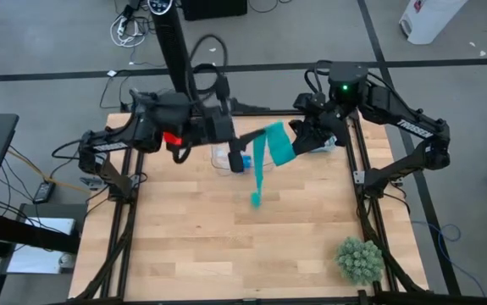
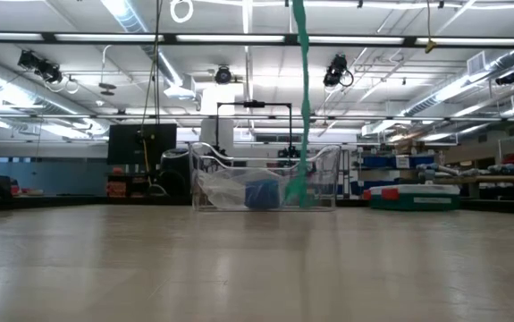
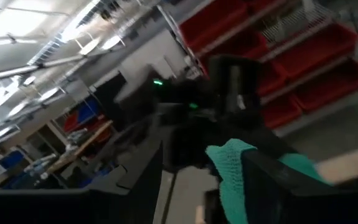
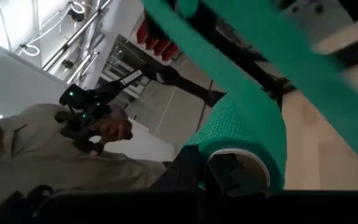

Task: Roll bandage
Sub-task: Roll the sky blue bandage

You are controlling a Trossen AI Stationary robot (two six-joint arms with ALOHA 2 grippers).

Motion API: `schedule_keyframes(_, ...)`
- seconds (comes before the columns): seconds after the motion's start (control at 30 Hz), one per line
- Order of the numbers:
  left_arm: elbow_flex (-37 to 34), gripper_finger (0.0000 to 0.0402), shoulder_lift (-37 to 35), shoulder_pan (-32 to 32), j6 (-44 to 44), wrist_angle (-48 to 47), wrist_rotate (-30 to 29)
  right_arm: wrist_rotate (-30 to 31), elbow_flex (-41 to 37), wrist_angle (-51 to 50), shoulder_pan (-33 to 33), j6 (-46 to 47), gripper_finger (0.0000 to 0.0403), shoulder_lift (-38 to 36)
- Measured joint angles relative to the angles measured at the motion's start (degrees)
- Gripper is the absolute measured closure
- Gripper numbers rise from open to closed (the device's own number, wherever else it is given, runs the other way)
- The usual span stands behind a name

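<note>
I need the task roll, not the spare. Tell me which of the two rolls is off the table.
The teal bandage, held up between the arms with a strip hanging down. The blue roll lies in the clear container on the table.

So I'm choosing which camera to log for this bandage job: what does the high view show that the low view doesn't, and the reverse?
Only the high view shows both dark arms: the left gripper and the right gripper, raised over the far side of the light wooden table, with the spiky green ball at a near corner. Only the low view shows the room's ceiling lights and shelving behind the table. Both show the teal-green fabric bandage hanging as a long ribbon, and the clear plastic bin holding a blue roll.
</note>
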Motion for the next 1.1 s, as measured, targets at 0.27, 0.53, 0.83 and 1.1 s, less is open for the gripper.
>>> schedule_keyframes(0.27,0.02,0.021,0.04,-3.47,0.03,-5.36,-4.53,-4.88,-6.49,0.63,-0.88,1.61,0.0403,-0.04)
schedule_keyframes(0.53,0.01,0.021,0.49,-6.72,0.07,-9.83,-6.1,-6.85,-15.35,9.76,-4.93,4.62,0.0403,-0.04)
schedule_keyframes(0.83,-0.61,0.021,2.1,-8.97,-0.6,-14.87,-7.24,1.02,-17.9,15.02,-13.75,-0.67,0.0403,0.0)
schedule_keyframes(1.1,-0.76,0.021,2.05,-9.03,-12.17,-17.33,-15.48,0.73,-14.91,15.07,-14.0,-2.02,0.0403,-0.17)
